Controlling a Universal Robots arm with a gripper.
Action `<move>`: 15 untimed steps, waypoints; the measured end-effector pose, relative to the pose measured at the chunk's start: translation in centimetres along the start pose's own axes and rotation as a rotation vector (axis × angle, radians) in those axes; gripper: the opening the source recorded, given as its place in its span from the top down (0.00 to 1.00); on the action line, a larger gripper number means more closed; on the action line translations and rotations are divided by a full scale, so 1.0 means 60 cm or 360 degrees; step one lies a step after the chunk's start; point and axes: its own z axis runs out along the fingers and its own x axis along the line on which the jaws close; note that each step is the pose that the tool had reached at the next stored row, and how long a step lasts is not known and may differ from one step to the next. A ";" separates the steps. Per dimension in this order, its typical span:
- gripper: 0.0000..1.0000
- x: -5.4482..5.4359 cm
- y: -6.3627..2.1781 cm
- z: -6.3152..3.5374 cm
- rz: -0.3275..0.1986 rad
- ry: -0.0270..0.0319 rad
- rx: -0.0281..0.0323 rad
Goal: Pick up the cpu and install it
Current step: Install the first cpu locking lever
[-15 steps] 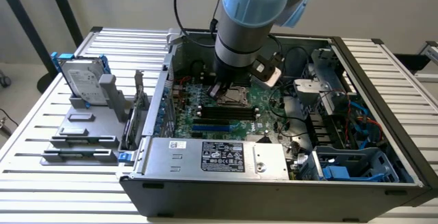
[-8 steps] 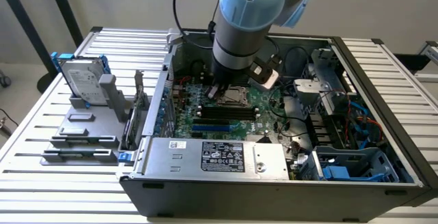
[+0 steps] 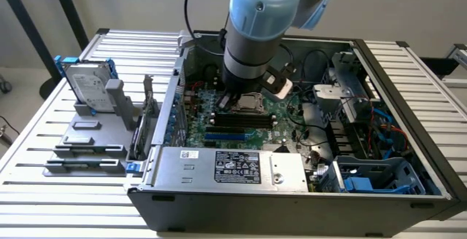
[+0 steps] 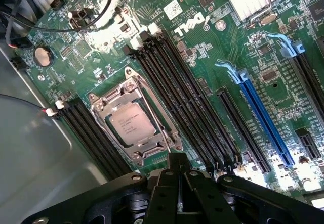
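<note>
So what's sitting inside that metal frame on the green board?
A small square chip with a silver top, the cpu, lies inside the socket frame on the motherboard. The frame's edges cover its rim, and whatever lies beneath it is hidden.

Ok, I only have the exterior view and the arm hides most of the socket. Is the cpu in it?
Observer: Yes. In the wrist view the cpu lies flat inside the socket frame, metal top up.
Operator: Is the gripper on the chip?
Observer: No. The gripper shows at the frame's corner, off the chip and carrying nothing.
Operator: Anything crowding the socket?
Observer: Black memory slots run along both of its sides, all empty.
</note>
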 end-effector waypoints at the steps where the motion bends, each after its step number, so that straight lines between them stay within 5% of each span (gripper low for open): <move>1: 0.89 0.000 -0.001 0.002 0.0000 0.00000 0.00000; 15: 0.89 -0.003 -0.011 0.042 0.0000 0.00002 0.00001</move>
